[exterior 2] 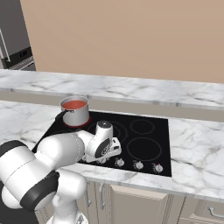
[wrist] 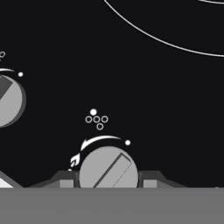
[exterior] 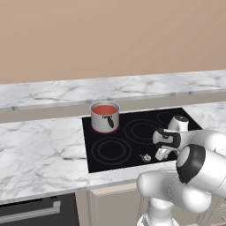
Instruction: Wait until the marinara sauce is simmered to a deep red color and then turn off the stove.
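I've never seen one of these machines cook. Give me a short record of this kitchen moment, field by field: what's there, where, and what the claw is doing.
Setting: marble counter with black glass stove
Pan: steel saucepan on the back left burner
Contents: marinara sauce, orange-red
Knobs: silver row along the stove's front edge
Gripper: gripper down at the front edge, shut on knob
Other knob: neighbouring knob beside it, untouched

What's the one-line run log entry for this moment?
gripper: shut on stove knob | marinara sauce: red, in saucepan on back-left burner | stove: knob not yet visibly turned
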You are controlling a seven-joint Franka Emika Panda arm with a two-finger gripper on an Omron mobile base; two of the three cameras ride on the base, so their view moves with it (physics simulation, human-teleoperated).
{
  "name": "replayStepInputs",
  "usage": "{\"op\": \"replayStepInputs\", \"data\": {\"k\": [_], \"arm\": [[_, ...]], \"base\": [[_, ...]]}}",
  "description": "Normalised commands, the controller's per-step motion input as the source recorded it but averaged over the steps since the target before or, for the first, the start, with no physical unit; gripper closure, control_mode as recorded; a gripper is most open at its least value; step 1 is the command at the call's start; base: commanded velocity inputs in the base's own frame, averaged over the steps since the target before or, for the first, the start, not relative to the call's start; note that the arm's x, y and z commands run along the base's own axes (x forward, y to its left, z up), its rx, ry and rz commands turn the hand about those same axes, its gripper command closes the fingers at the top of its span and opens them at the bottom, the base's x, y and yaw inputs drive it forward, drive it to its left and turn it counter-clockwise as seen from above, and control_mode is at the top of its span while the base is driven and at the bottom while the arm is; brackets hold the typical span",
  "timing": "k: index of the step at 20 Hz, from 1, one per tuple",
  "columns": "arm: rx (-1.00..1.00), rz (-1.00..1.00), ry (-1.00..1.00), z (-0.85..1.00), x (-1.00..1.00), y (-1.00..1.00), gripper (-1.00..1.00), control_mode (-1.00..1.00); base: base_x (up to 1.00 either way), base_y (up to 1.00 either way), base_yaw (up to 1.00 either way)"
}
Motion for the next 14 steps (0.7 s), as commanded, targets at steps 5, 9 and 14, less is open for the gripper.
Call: {"op": "replayStepInputs", "data": {"k": [5,9,14], "arm": [[0.00,0.00,0.00,0.00,0.00,0.00,1.00,-1.00],[0.00,0.00,0.00,0.00,0.00,0.00,1.00,-1.00],[0.00,0.00,0.00,0.00,0.00,0.00,1.00,-1.00]], "base": [[0.00,0.00,0.00],[0.00,0.00,0.00],[0.00,0.00,0.00]]}}
